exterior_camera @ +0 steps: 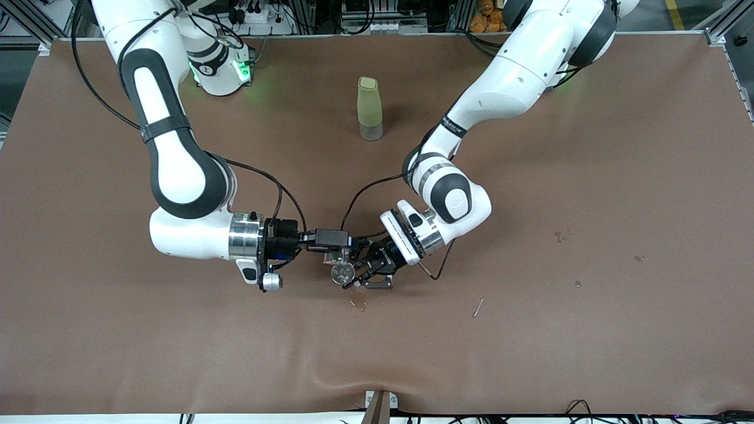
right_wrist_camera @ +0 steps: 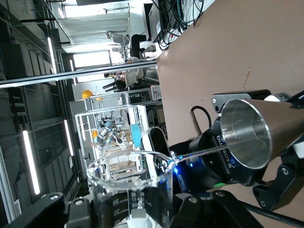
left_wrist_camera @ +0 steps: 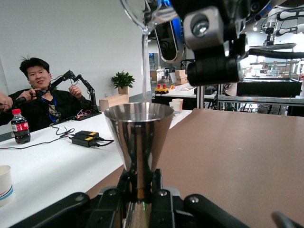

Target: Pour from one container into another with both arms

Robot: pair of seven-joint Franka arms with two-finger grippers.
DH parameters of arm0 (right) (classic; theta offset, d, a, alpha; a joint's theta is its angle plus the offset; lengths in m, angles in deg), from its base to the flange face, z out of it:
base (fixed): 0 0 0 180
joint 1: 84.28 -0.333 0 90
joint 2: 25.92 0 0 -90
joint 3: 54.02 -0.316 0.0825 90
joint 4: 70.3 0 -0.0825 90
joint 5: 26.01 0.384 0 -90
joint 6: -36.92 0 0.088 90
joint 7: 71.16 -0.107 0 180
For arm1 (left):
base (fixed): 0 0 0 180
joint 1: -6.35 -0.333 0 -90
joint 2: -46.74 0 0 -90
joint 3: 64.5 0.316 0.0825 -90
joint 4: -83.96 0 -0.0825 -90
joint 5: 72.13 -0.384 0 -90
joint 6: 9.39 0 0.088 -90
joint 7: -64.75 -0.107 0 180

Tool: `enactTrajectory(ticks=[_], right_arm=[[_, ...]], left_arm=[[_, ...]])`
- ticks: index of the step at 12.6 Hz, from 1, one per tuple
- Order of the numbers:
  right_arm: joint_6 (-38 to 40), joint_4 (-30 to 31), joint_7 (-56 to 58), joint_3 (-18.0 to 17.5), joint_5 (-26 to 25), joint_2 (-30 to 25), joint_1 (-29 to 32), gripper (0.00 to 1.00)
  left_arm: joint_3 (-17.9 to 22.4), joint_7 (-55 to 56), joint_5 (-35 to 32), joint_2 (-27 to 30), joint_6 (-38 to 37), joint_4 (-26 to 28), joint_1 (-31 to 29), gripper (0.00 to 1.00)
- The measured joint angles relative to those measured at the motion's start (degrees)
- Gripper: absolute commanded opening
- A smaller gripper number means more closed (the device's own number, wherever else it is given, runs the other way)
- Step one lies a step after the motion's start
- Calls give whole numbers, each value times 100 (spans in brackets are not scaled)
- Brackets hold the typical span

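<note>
The two arms meet over the middle of the table [exterior_camera: 589, 176], which is covered with a brown mat.

The left gripper [exterior_camera: 368, 270] is closed on a metal cup [left_wrist_camera: 138, 137] with a cone shape. It grips the cup at its narrow lower part and holds it upright, with the open mouth facing up. In the front view the round mouth of this cup [exterior_camera: 342, 273] shows between the two wrists.

The right gripper [exterior_camera: 330, 250] is closed on a clear glass beaker [right_wrist_camera: 130, 187] with printed marks on its wall. The beaker is tilted, with its spout directly above the metal cup. A thin clear stream of liquid [left_wrist_camera: 145, 66] falls from the spout into the mouth of the cup.

A tall pale green bottle [exterior_camera: 370, 109] with a clear base stands alone on the mat, closer to the edge where the robot bases are, about midway between the two bases. Near the grippers, toward the front edge, there is a small wet spot [exterior_camera: 357, 304] on the mat and a thin streak of liquid.
</note>
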Motion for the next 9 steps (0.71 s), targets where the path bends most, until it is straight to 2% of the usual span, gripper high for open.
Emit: enactTrajectory(ticks=[9], right_arm=[[-26, 25, -53, 23, 658, 74, 42, 0]], left_arm=[[0, 78, 0, 0, 0, 0, 0, 0]])
